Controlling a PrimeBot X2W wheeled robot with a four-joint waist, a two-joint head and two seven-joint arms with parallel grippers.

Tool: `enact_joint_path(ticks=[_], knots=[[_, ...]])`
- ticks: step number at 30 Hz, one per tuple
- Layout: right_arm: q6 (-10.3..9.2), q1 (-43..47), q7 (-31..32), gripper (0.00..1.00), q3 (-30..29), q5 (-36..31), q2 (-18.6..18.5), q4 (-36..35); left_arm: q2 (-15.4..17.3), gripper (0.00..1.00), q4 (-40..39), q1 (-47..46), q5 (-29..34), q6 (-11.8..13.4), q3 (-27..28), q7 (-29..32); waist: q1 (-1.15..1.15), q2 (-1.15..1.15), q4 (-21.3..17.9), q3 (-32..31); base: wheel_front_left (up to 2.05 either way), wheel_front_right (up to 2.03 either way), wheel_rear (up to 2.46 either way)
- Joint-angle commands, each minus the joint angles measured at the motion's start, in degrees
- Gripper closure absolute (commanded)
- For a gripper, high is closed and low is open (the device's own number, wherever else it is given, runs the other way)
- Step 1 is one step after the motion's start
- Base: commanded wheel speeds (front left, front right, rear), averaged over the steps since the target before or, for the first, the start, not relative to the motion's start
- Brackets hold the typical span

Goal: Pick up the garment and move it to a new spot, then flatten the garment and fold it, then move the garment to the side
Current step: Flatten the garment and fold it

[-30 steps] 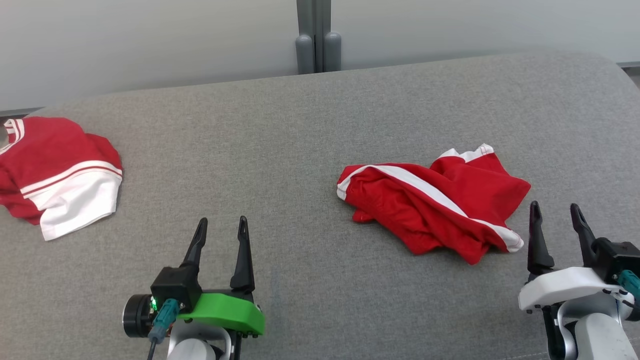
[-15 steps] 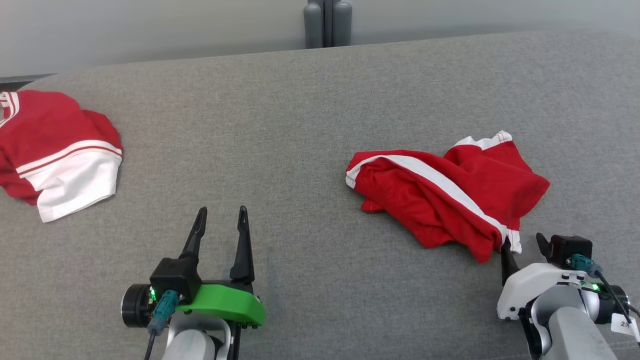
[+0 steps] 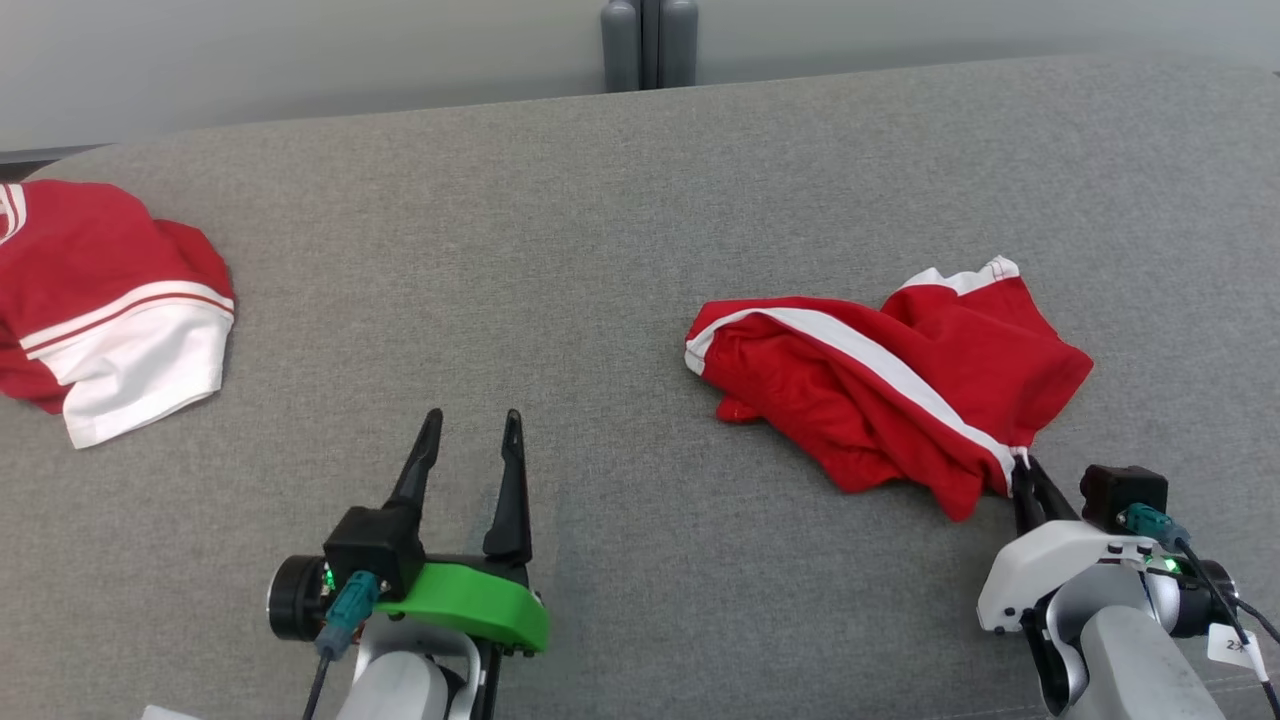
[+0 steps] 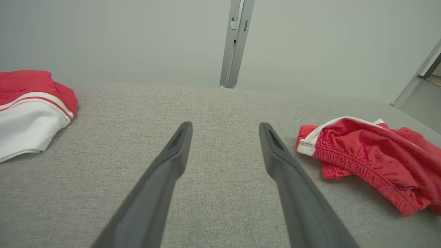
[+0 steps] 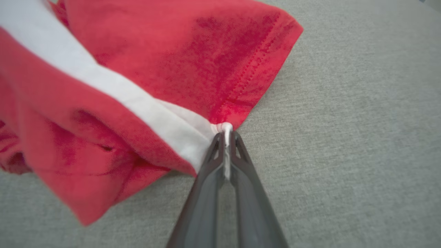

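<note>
Big grey fabric surface (image 3: 600, 250) runs up to a plain pale wall (image 3: 300, 40) with a grey post (image 3: 650, 40) against it. The crumpled red garment (image 3: 890, 390) sits on the right side, and the right gripper (image 3: 1022, 466) is pinched tight on its near white-trimmed corner. Meanwhile the left gripper (image 3: 470, 430) hangs wide open and empty, and a red-and-white top (image 3: 100, 300) lies far left.

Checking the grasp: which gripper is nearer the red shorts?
Right. The right gripper is shut on a corner of the shorts; the left gripper hangs open, apart, to their left.
</note>
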Motion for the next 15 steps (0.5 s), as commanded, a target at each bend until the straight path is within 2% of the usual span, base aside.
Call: enact_joint_path(ticks=[1, 6, 10, 15], knots=[[-0.10, -0.10, -0.97, 1.00, -0.53, -0.42, -0.28, -1.21, 0.19, 0.00, 0.74, -1.60, -0.66, -0.76, -1.22, -0.02, 0.00, 0.00, -0.56, 0.21, 0.00, 0.00, 0.00], [-0.10, -1.02, -3.01, 1.00, -2.28, -1.57, -0.24, -5.85, 0.19, 0.00, 4.50, -5.18, -7.68, -3.57, -7.54, 0.17, 0.00, 0.00, -1.74, 0.50, 0.00, 0.00, 0.00], [-0.10, -1.04, -3.49, 1.00, -3.31, -2.91, -0.22, -8.78, 0.24, 0.00, 8.21, -10.25, -17.80, -5.07, -14.64, 4.59, 0.00, 0.00, -2.60, 0.91, 0.00, 0.00, 0.00], [-0.10, -1.73, -3.75, 1.00, -2.77, -4.02, -0.23, -10.13, 0.26, 0.00, 11.58, -16.79, -32.42, -2.14, -20.40, 9.23, 0.00, 0.00, -4.18, 2.20, 0.00, 0.00, 0.00]])
